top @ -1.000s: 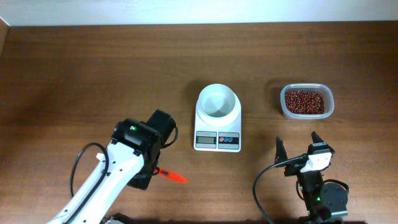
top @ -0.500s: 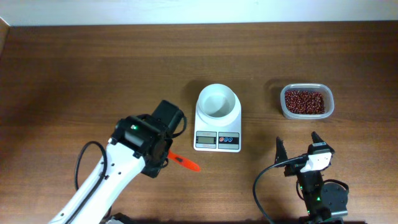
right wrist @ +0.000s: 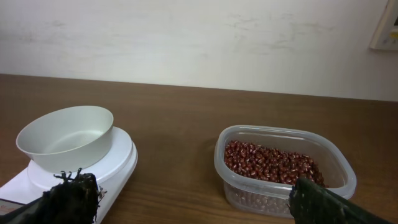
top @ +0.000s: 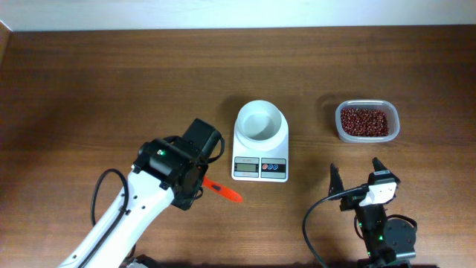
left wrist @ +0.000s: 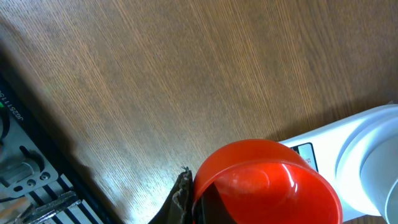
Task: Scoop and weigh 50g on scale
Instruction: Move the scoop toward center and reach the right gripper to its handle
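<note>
The white scale (top: 260, 155) stands mid-table with its round white bowl (top: 260, 122) on top, empty. Dark red beans (top: 364, 121) fill a clear plastic tub (top: 395, 126) to its right. My left gripper (top: 202, 184) is shut on the handle of a red scoop (top: 224, 193), just left of the scale's front corner. In the left wrist view the scoop's bowl (left wrist: 266, 182) fills the lower middle, with the scale (left wrist: 364, 140) right behind it. My right gripper (top: 355, 168) stands open near the front edge, below the tub; its view shows the beans (right wrist: 273, 160) and the scale (right wrist: 118, 163).
Bare brown wood table (top: 111, 89) lies to the left and behind the scale. A pale wall (right wrist: 199, 37) runs along the far edge. A black cable (top: 312, 223) loops beside the right arm's base.
My left arm has carried the red scoop right and slightly forward toward the scale's front left corner, then held nearly still. The right arm has not moved.
</note>
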